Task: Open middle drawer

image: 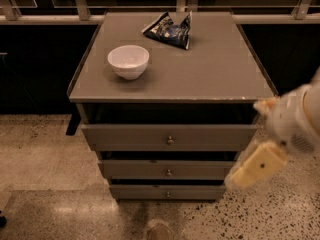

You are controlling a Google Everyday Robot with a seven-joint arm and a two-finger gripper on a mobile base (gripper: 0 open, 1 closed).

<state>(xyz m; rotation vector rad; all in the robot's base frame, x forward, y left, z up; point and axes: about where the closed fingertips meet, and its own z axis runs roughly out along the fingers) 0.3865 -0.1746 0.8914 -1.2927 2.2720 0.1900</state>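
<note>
the hand (256, 167) hangs near the right end of the middle drawer (140, 170), away from its knob (168, 172); its fingers are spread. a bowl (128, 61) and bag (169, 30) sit on the bench (210, 79).

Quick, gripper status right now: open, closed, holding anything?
Gripper: open; it hangs at the right end of the middle drawer, away from its knob.
</note>
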